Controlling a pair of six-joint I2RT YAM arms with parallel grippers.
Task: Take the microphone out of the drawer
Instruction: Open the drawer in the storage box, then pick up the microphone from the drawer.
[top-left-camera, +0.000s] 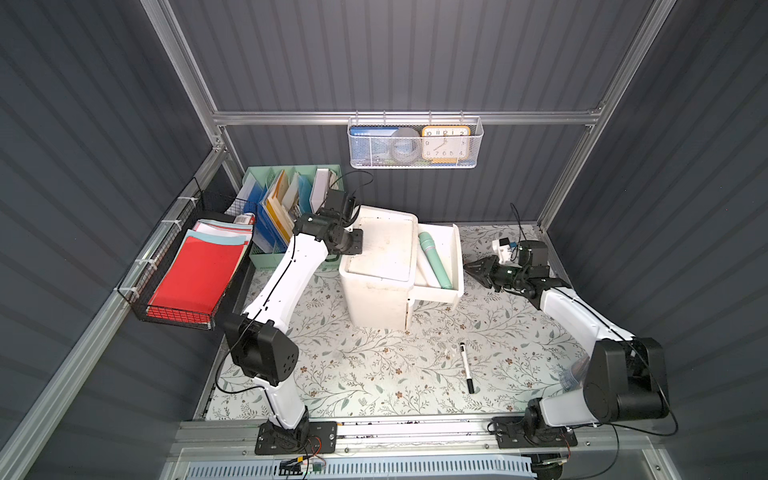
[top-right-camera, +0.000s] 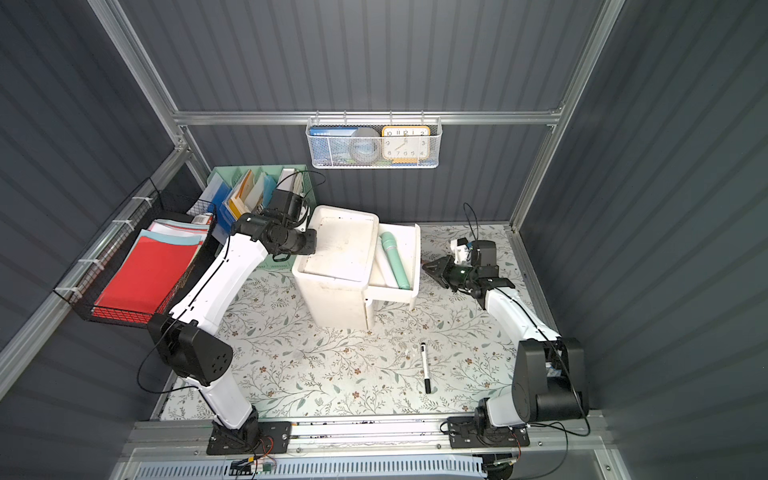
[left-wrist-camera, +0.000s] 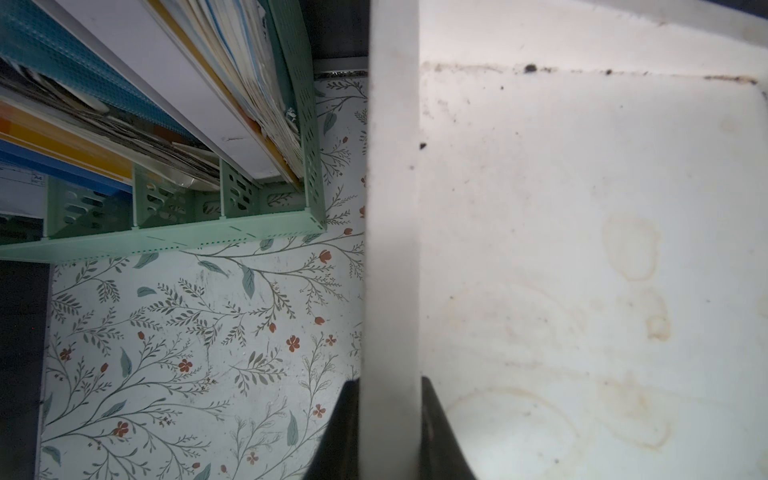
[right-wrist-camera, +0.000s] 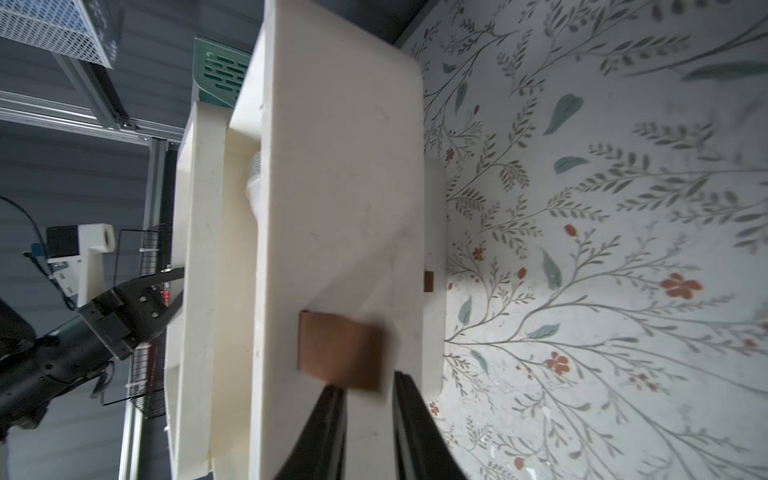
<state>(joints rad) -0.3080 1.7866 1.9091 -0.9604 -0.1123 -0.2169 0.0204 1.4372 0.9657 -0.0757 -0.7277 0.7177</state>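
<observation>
The green microphone (top-left-camera: 434, 259) (top-right-camera: 395, 259) lies lengthwise in the white drawer (top-left-camera: 458, 266) (top-right-camera: 415, 266), which stands pulled out to the right of the white cabinet (top-left-camera: 374, 303) (top-right-camera: 332, 307). A white object lies beside it. My right gripper (top-left-camera: 468, 267) (top-right-camera: 427, 266) (right-wrist-camera: 370, 392) is open just in front of the drawer front (right-wrist-camera: 345, 208), its tips short of the brown handle (right-wrist-camera: 340, 353) with nothing between them. My left gripper (top-left-camera: 354, 243) (top-right-camera: 309, 243) (left-wrist-camera: 388, 386) is shut on the cabinet's left top rim (left-wrist-camera: 390, 208).
A black-and-white marker (top-left-camera: 466, 368) lies on the floral mat in front. A green file organiser (top-left-camera: 291, 199) stands behind my left arm, a black wire basket (top-left-camera: 187, 274) with red paper at far left, and a white mesh basket (top-left-camera: 415, 143) with a clock hangs on the back wall.
</observation>
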